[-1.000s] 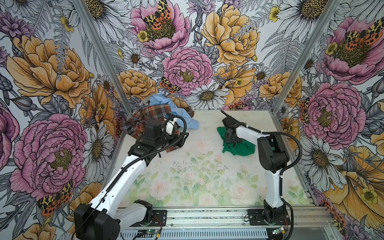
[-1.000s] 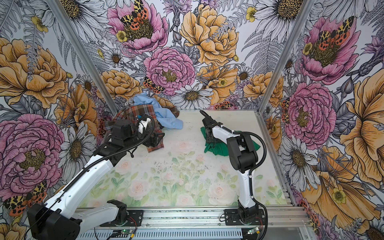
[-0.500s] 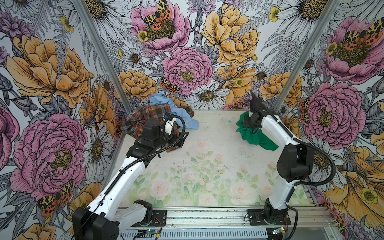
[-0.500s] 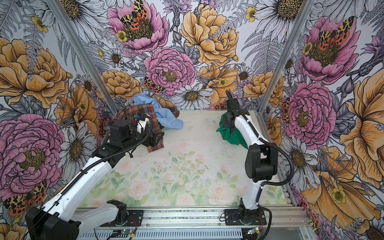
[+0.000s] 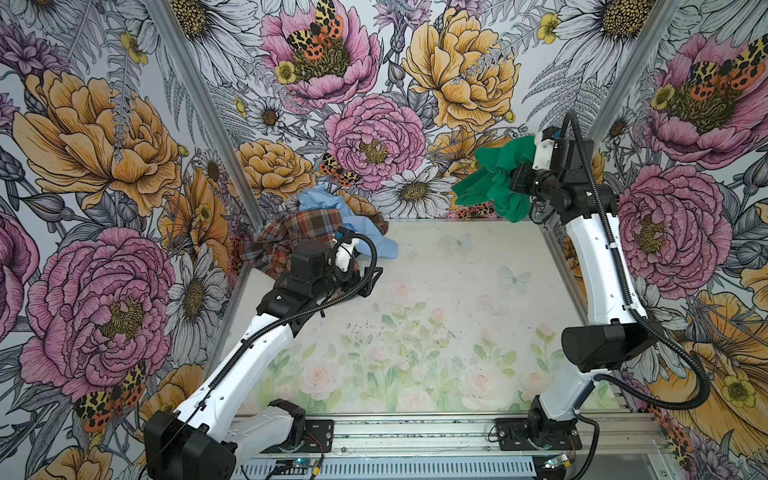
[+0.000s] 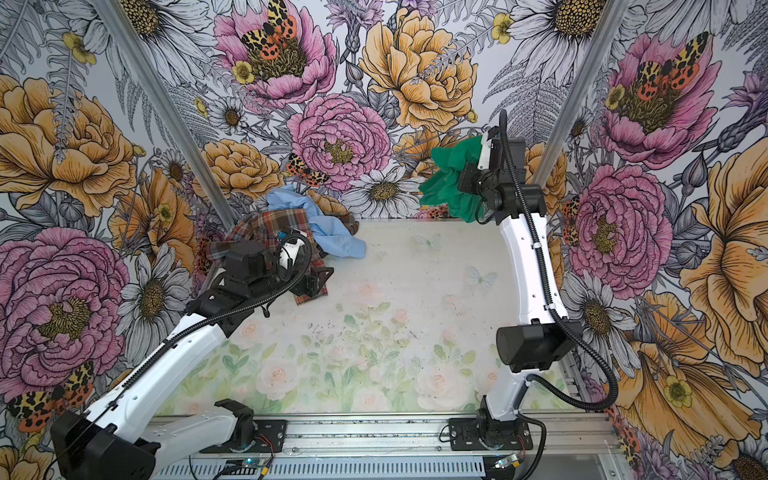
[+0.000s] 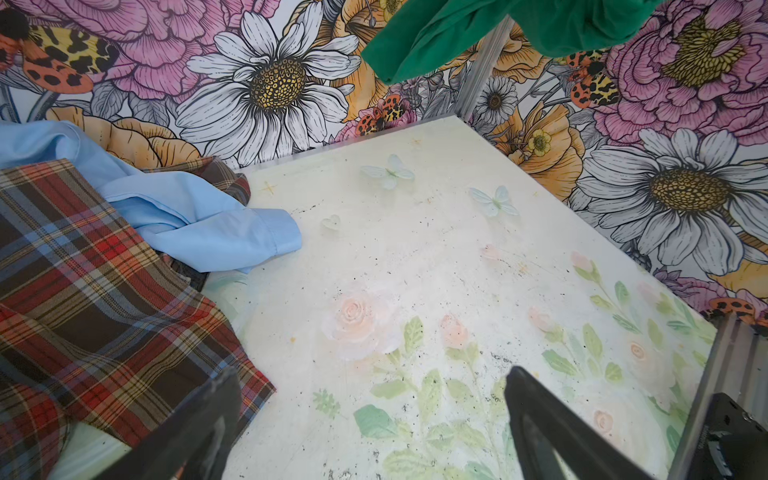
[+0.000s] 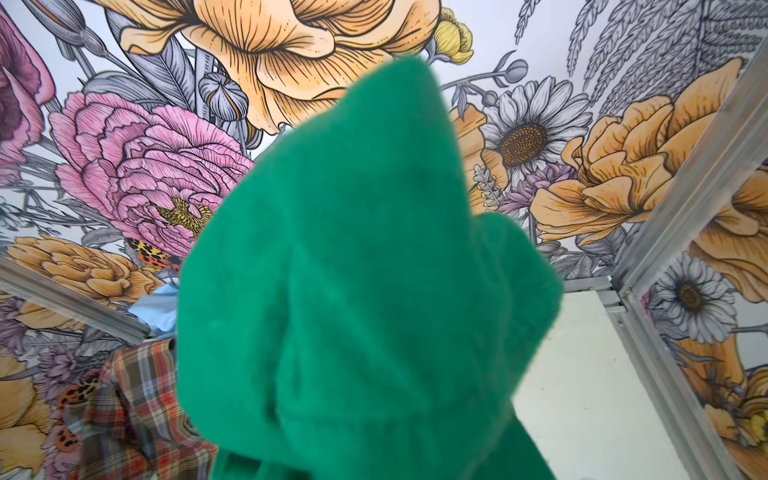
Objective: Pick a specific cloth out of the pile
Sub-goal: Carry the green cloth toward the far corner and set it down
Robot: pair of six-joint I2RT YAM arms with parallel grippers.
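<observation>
The emerald-green cloth (image 5: 488, 180) (image 6: 444, 183) hangs in the air at the back right, well above the table. My right gripper (image 5: 521, 160) is shut on the cloth, which bunches round its fingers and hides them. In the right wrist view the cloth (image 8: 365, 291) fills the middle. The pile lies at the back left: a plaid shirt (image 5: 299, 232) (image 7: 83, 270) with a light blue cloth (image 5: 332, 208) (image 7: 187, 216) over it. My left gripper (image 5: 368, 282) (image 7: 370, 382) hovers open beside the shirt's front corner, nothing between its fingers.
Flower-printed walls close in the back and both sides, with metal posts (image 5: 199, 112) at the corners. The table (image 5: 457, 291) has a pale flower print. A metal rail (image 5: 415, 432) runs along the front edge, carrying both arm bases.
My right arm has lifted the green cloth off the table, up and to the back right corner. My left arm has stayed where it was, open.
</observation>
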